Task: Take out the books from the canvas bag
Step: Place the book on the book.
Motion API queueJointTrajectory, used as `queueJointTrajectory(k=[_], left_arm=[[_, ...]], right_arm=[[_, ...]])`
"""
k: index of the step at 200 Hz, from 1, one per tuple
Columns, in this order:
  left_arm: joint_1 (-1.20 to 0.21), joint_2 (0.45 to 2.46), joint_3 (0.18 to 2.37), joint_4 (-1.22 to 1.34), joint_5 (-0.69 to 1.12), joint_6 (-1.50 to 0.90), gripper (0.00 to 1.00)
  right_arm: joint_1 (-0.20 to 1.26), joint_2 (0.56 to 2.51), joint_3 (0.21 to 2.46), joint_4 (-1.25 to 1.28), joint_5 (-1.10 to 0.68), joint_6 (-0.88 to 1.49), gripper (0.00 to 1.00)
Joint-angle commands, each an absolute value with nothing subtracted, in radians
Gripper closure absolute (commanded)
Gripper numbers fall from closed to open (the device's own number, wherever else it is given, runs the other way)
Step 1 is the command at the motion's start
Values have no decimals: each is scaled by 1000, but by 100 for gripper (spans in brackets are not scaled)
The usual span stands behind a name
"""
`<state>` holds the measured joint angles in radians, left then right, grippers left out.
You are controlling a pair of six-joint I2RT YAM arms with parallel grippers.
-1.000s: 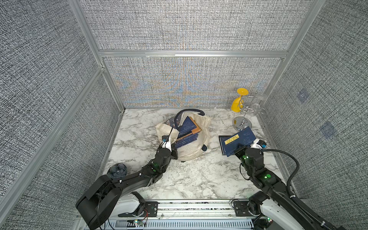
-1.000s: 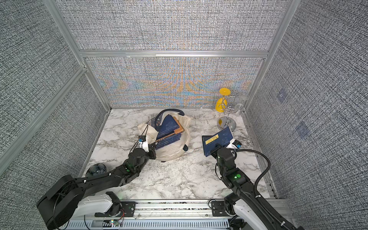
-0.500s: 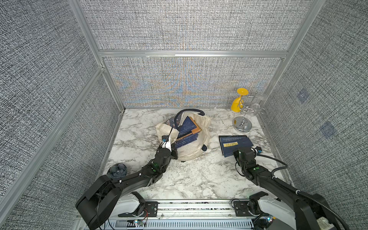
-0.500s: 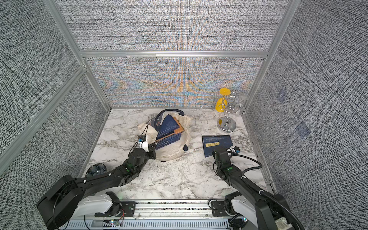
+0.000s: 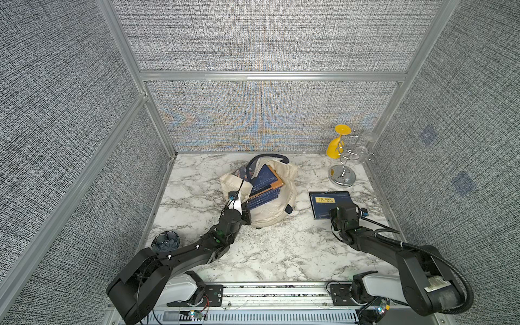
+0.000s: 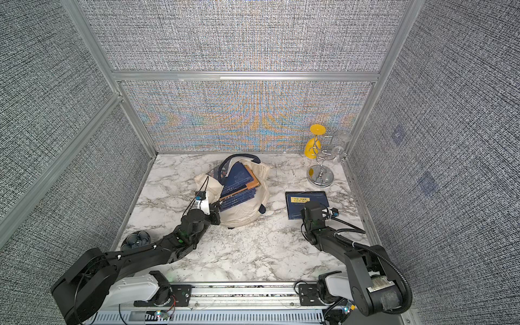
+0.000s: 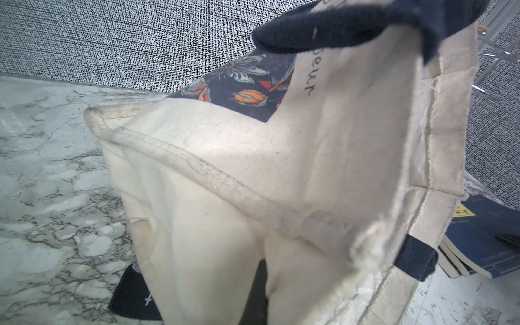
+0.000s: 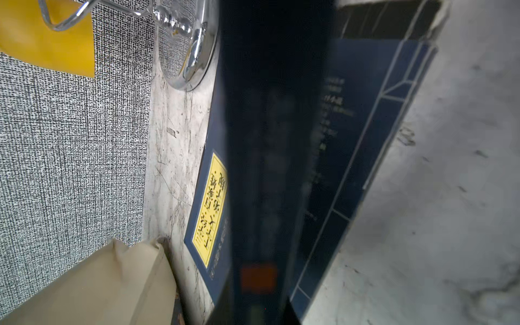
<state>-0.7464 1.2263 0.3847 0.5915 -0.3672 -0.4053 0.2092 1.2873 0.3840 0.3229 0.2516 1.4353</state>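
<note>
Open marble (image 5: 281, 247) between canvas bag (image 5: 270, 213) and flat books (image 5: 323, 209); glass rack (image 5: 342, 176) just behind the books, possibly against them.

Both arms, 2 total, stretched fwd and held low. L gripper (image 5: 245, 216) clamped on canvas bag (image 5: 270, 216) rim. R gripper (image 5: 337, 211) clamped on book (image 5: 326, 200), near edge.

Chrome rack (image 5: 342, 177), yellow goblet (image 5: 334, 146), dark bowl (image 5: 165, 241)

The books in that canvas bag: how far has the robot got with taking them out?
Done: a small stack of books lies flat on the marble table, outside the canvas bag. In hand: the right gripper is shut on the top book's near edge; the left gripper pinches the bag's rim. Left: a stack of books sits in the bag's mouth.
</note>
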Motion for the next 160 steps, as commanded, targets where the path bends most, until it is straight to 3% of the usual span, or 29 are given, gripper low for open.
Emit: queueJointTrajectory(k=[1,57,84,126,160], left_arm=[[-747,1228,395,607,-364,-406,100],[-747,1239,401,607,-360,-406,100],[-747,1240,401,607,-360,-405,100],[-747,1235,400,604,-359,-401,100],[-747,1242,402,604,-353,-401,100]], right_arm=[[184,1287,400,295,183,1385,95],[117,1298,442,198,48,1305,84],[116,1288,436,180,18,1299,74],[116,1242,430,129,-17,1282,50],[116,1210,424,75,-14,1279,38]])
